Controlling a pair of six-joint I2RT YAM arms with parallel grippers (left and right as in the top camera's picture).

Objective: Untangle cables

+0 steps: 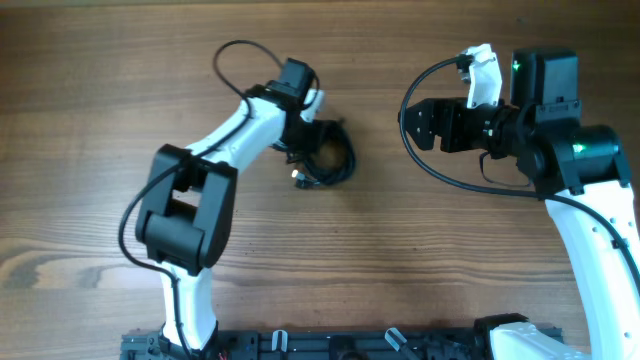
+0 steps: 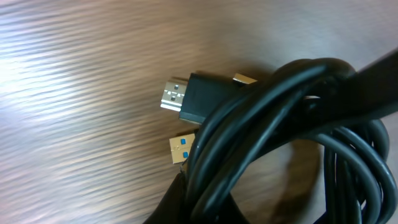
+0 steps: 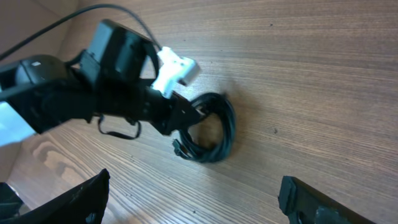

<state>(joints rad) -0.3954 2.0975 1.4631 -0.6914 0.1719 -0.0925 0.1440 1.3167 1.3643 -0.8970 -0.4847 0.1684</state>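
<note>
Gripping coiled black cables (image 1: 335, 160), plugs (image 2: 175, 93) protruding: left end effector (image 1: 312, 140) clamped; right end effector (image 1: 415, 125) spread, empty.

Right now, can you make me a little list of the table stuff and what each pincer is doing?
table: brown wood
cables: black, coiled in one bundle on the table
plug ends: a silver plug, a gold plug with blue
left pincer: shut on the cables
right pincer: open, empty, apart from the cables
</note>
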